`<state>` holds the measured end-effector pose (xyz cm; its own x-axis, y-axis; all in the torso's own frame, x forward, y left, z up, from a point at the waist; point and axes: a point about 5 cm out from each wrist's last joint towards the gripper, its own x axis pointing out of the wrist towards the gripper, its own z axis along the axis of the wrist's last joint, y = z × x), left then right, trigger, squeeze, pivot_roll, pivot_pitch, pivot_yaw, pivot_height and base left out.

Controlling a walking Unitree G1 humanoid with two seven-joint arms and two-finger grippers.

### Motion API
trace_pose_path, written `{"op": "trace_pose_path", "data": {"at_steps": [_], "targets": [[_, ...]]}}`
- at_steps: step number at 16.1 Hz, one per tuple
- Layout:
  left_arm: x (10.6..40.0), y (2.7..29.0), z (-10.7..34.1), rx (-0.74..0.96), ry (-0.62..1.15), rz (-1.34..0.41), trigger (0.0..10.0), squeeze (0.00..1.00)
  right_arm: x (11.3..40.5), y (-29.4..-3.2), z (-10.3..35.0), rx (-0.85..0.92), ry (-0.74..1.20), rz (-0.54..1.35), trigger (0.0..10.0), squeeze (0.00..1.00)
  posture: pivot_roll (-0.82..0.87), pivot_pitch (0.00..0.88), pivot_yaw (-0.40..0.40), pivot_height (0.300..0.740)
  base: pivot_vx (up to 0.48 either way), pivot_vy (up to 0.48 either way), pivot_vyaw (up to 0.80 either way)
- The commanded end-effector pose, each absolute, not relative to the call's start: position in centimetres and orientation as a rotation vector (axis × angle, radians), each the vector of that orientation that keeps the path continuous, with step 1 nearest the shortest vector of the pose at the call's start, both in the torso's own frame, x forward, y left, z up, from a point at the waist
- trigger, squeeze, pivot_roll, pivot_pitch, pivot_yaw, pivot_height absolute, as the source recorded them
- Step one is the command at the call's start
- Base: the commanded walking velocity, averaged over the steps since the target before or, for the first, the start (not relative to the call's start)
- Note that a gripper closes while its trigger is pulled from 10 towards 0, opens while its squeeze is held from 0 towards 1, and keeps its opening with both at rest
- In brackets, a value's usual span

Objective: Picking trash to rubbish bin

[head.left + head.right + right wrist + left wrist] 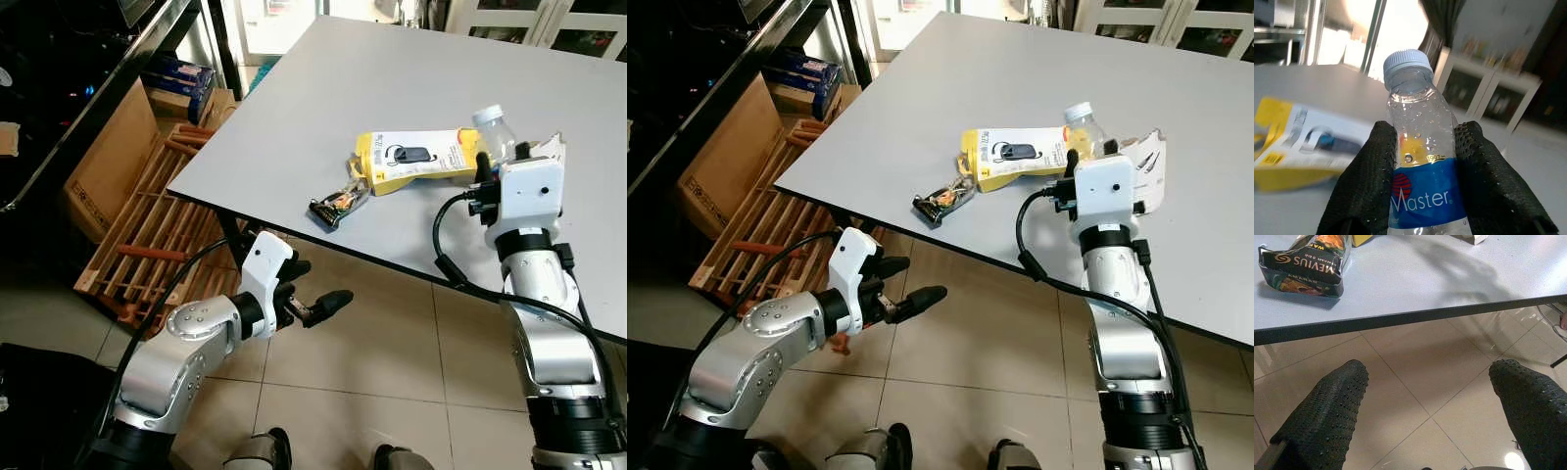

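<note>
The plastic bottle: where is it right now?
The plastic bottle is held above the grey table, clamped in the right pincer, just right of the yellow box.

On the table (pixel 392 88), near its front edge: a Mevius cigarette pack (pixel 336 207) to the left, a flat product box (pixel 419 159) just behind and to the right of it. Above the table, a plastic water bottle (pixel 495 132) at the box's right end. Bottle between the fingers (pixel 1369 181) of the right gripper (pixel 1422 176). Left gripper (pixel 312 294) below the table edge, over the tiled floor (pixel 372 352). Left of the table, a wooden rack (pixel 147 235) and a cardboard box (pixel 108 162) beside it.
</note>
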<state>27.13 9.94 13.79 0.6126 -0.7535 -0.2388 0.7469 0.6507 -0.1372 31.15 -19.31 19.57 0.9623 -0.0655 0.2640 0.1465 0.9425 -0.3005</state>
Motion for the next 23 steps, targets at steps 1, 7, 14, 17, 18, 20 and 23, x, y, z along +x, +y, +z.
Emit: {"op": "trace_pose_path", "data": {"at_steps": [1,7,14,17,18,20,23], "targets": [[27.3,10.0,14.0,-0.020,0.283,-0.857,10.0,0.00,31.2,-19.9,18.1,-0.258,-0.155,-0.104,10.0,0.00,-0.01,0.140,0.062,0.740,0.000,0.000,0.00],[27.2,10.2,13.6,-0.016,0.301,-0.854,10.0,0.00,31.5,-20.9,15.8,-0.150,0.025,-0.078,10.0,0.00,-0.01,0.152,0.056,0.740,0.000,0.000,0.00],[27.2,10.4,13.3,-0.026,0.319,-0.835,10.0,0.00,32.4,-21.7,15.1,-0.091,0.167,-0.020,10.0,1.00,-0.01,0.155,0.041,0.740,0.000,0.000,0.00],[26.9,10.2,13.2,-0.021,0.323,-0.854,10.0,0.00,32.9,-22.2,15.6,-0.077,0.182,-0.042,10.0,1.00,-0.01,0.156,0.041,0.740,0.000,0.000,0.00],[26.9,10.2,13.3,-0.021,0.322,-0.858,10.0,0.00,33.0,-22.2,15.7,-0.080,0.186,-0.041,10.0,1.00,-0.01,0.156,0.041,0.740,0.000,0.000,0.00],[26.9,10.2,13.5,-0.037,0.334,-0.870,10.0,0.00,33.3,-22.3,16.2,-0.090,0.199,-0.027,10.0,1.00,-0.01,0.156,0.041,0.740,0.000,0.000,0.00],[26.7,10.1,14.0,-0.052,0.343,-0.914,10.0,0.00,33.6,-22.6,16.7,-0.112,0.215,-0.008,10.0,1.00,-0.02,0.162,0.040,0.740,0.000,0.000,0.00]]}}
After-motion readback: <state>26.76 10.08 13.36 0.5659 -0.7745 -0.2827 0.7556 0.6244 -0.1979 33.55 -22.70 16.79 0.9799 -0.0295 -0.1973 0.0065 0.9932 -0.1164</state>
